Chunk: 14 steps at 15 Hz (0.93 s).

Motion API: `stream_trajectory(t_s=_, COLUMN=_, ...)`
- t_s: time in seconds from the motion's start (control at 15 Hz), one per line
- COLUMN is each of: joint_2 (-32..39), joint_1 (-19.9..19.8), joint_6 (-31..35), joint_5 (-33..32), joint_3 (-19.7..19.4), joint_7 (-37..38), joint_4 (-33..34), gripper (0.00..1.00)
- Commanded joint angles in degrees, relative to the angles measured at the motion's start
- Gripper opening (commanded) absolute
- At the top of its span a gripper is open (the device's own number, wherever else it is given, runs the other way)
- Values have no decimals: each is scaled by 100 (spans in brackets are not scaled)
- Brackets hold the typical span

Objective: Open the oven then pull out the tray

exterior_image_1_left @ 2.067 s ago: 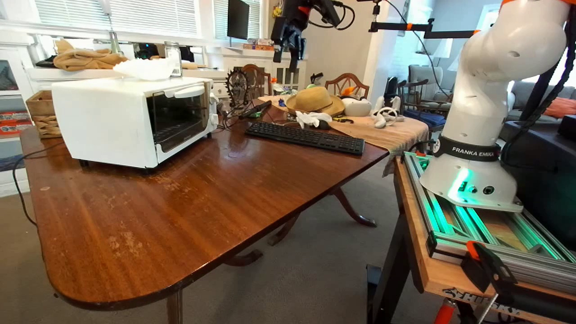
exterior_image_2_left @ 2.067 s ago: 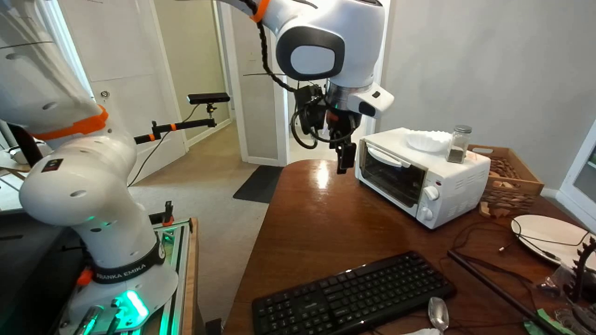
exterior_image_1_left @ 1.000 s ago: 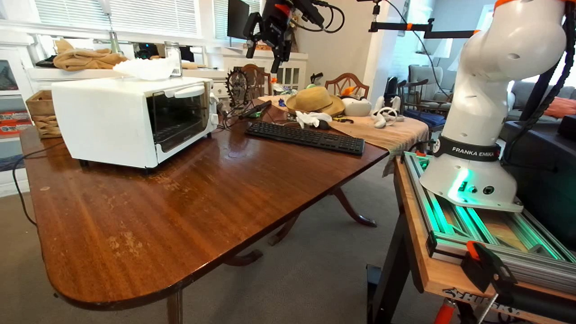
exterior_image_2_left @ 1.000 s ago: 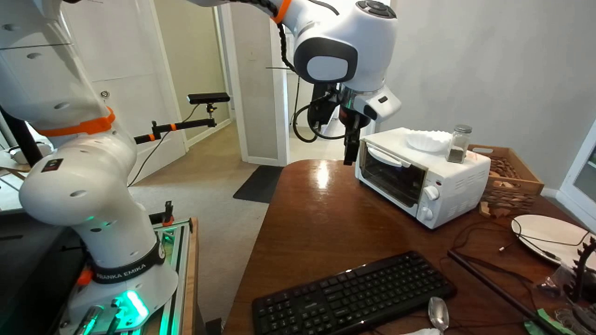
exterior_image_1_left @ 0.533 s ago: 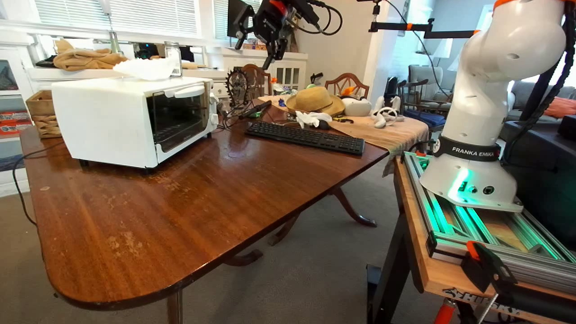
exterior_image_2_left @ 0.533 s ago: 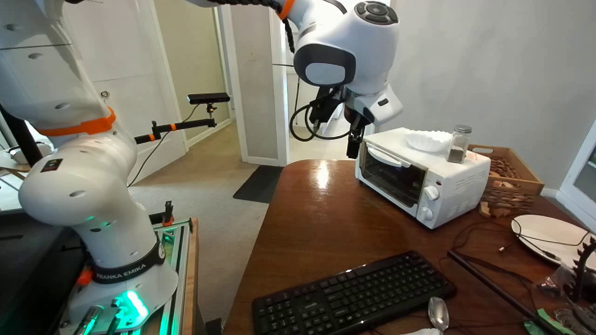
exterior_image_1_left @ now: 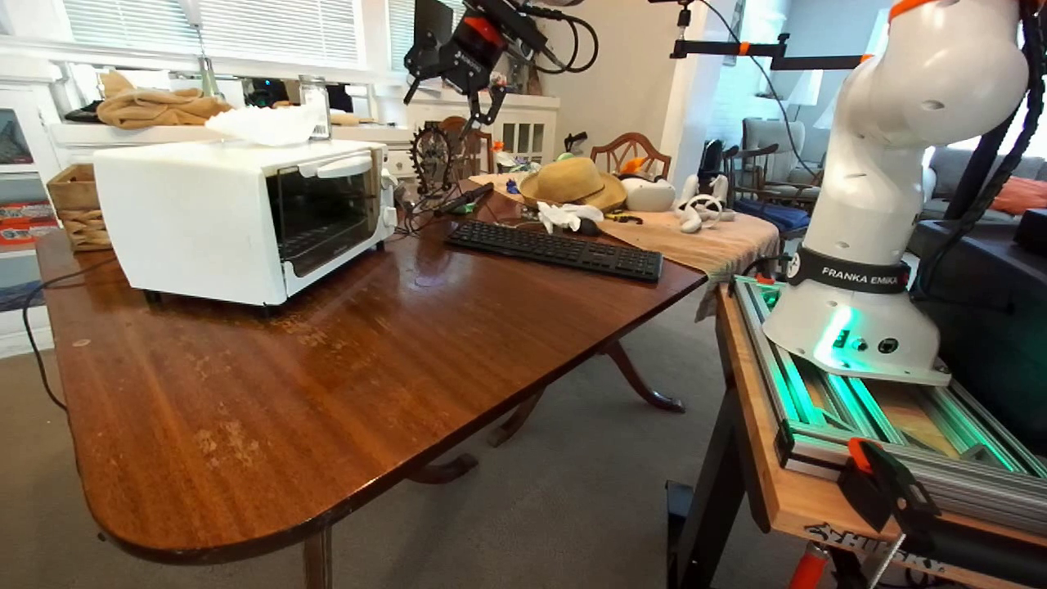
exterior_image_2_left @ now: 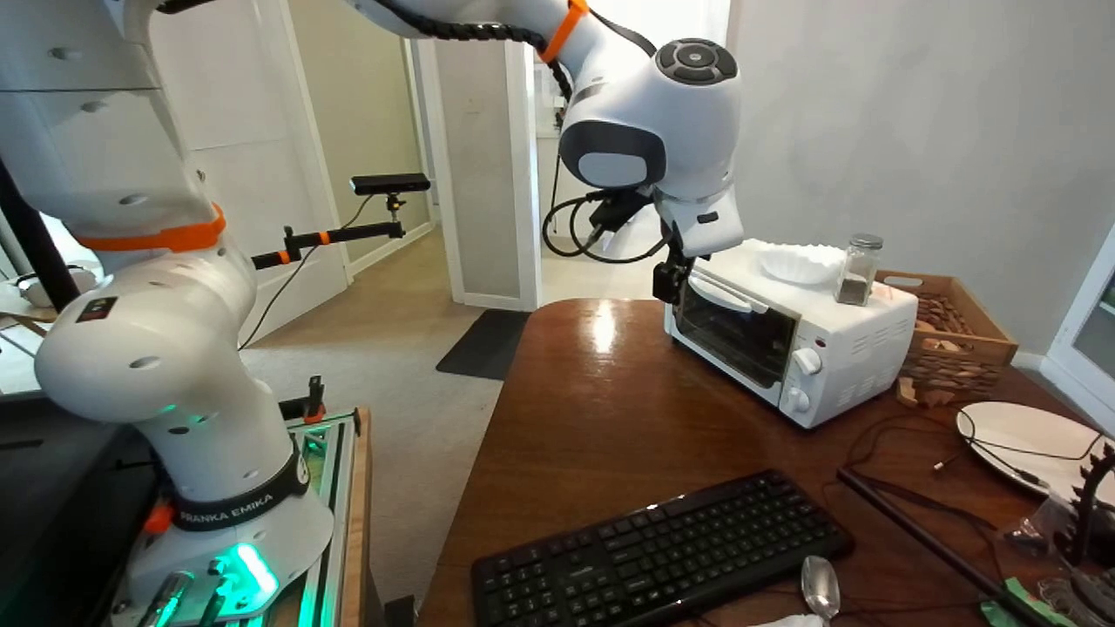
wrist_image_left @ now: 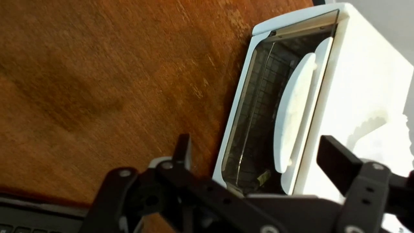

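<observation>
See the gripper (wrist_image_left: 256, 142) in midair above the table (exterior_image_1_left: 368, 368), with fingers (wrist_image_left: 338, 158) spread wide. In an exterior view, note its slant down toward the oven (exterior_image_1_left: 245, 217), apart from it. In the wrist view, find the dark glass door (wrist_image_left: 266, 116) and the white handle (wrist_image_left: 292, 113) framed within that spread, beyond the fingers. Read the door as closed. Make out a wire grid (wrist_image_left: 258, 97) behind the glass, too dim to tell rack from tray.

Locate the oven on the table in both exterior views, upright, with its door turned toward the robot base (exterior_image_1_left: 851, 323). On its top, see a white ruffled dish (exterior_image_2_left: 801, 264) and, just beside it, an upright glass shaker (exterior_image_2_left: 858, 270) with a metal lid. Just beyond the oven, find a wooden basket (exterior_image_2_left: 958, 364) in an exterior view, then a white plate (exterior_image_2_left: 1028, 422) with a cable lying across it.

Well apart from the oven, see a black keyboard (exterior_image_2_left: 662, 557) on the same table, with a metal spoon (exterior_image_2_left: 820, 588) just beside it and a black rod (exterior_image_2_left: 941, 544) near. Farther out, spot a straw hat (exterior_image_1_left: 568, 182) and a white headset (exterior_image_1_left: 649, 195) side by side on a cloth-covered surface (exterior_image_1_left: 740, 241).
</observation>
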Motion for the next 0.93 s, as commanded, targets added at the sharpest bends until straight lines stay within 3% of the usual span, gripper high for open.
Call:
stream_trajectory(t_s=0.0, joint_2=452, joint_1=61, joint_6=493, joint_5=229, joint_3=198, joint_7=715, joint_4=213, gripper=100)
stream_trajectory(t_s=0.27, joint_2=933, joint_1=176, joint_6=1403, joint_5=403, joint_3=361, joint_7=1309, joint_4=425, gripper=100)
stream_trajectory(t_s=0.53, joint_2=1342, joint_1=254, joint_6=1754, joint_5=309, joint_3=396, joint_7=1895, joint_4=592, gripper=100)
stream_trajectory(t_s=0.87, joint_2=1463, joint_1=259, joint_6=2289, joint_5=521, joint_3=472, joint_7=1921, joint_4=638, gripper=100)
